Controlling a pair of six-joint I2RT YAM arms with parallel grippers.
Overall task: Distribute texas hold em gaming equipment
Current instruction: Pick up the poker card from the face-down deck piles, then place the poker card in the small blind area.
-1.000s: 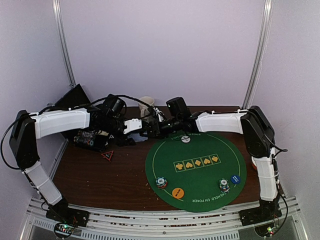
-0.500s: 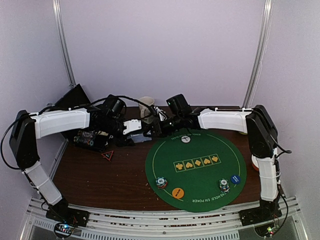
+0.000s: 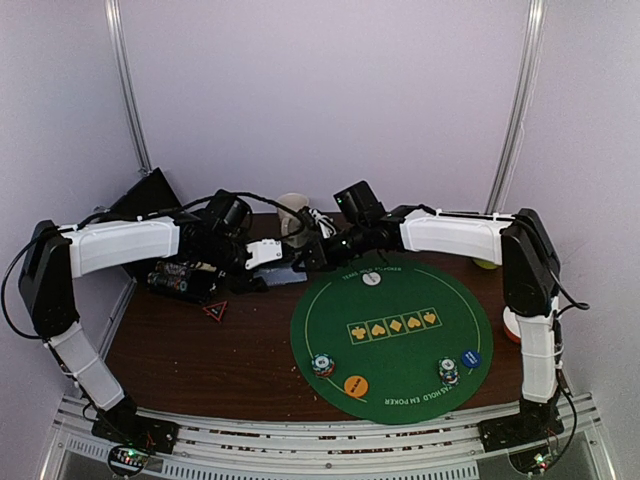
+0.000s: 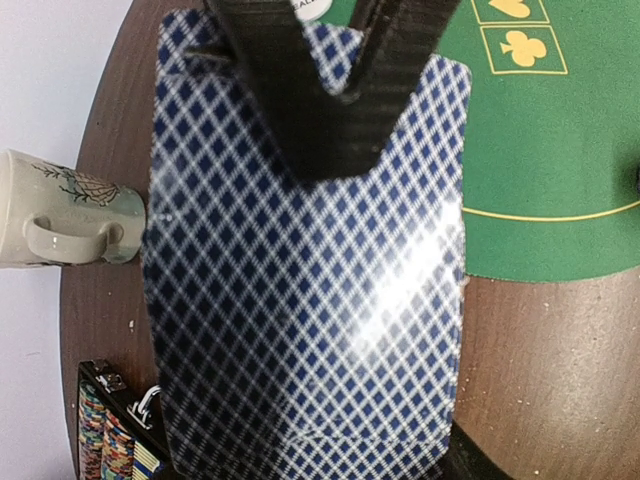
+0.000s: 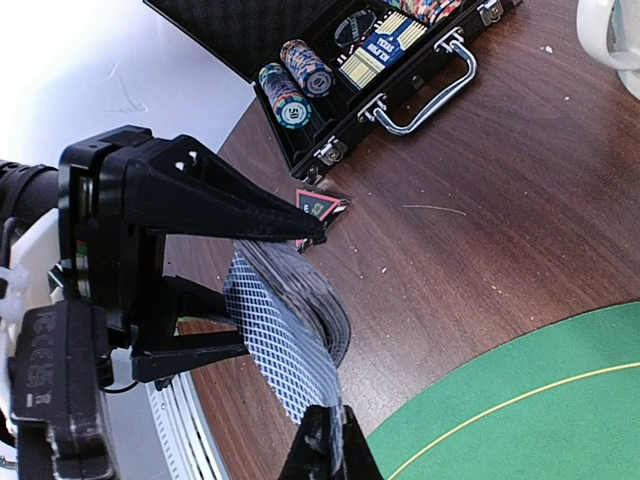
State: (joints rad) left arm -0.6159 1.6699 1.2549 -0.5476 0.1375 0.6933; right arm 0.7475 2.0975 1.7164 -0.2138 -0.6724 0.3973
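White-shelled arm links (image 3: 120, 245), bulky black joints (image 3: 45, 275), black wedge-shaped fingers (image 5: 235, 205), loose black cables (image 3: 262, 197)

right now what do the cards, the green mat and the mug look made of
Cards: glossy coated paper or plastic, white glare on the back. Green mat: matte, felt-like cloth, no shine. Mug: probably glazed ceramic, smooth beige with a printed motif.

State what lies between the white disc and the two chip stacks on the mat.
A printed row of five yellow suit boxes, in the top view.
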